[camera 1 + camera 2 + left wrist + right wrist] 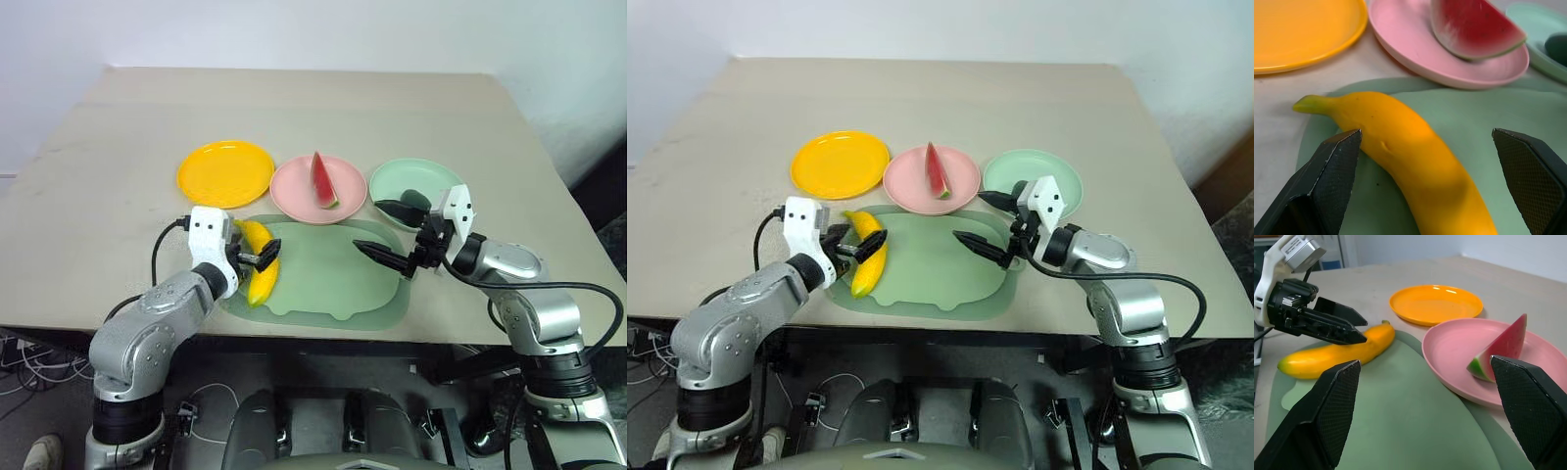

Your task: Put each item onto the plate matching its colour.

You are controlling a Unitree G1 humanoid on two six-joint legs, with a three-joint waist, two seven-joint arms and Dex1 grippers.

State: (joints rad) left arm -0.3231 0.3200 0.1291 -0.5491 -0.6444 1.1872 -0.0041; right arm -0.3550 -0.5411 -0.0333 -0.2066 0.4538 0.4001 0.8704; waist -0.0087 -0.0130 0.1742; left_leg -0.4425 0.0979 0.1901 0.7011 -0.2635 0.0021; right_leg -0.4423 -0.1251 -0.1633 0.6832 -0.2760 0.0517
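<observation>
From above, the banana (258,262) lies on the pale green mat (333,279) with the left gripper (257,257) spread wide over it — the watermelon wedge (322,180) sits on the pink plate (294,191), the dark avocado (400,209) on the mint plate (431,176), the orange-yellow plate (225,173) bare. The left wrist view shows fingers (1332,171) straddling the banana. The right gripper (1430,416) gapes wide, empty.

Three plates stand in a row across the table (98,147): the orange-yellow plate (225,173) left, the pink plate (294,196) middle, the mint plate (441,181) right. The watermelon wedge (322,180) sits on the middle one, the avocado (400,209) on the right one. Before them, at the near edge, lies the mat (333,279), with the banana (259,262) on its left edge.
</observation>
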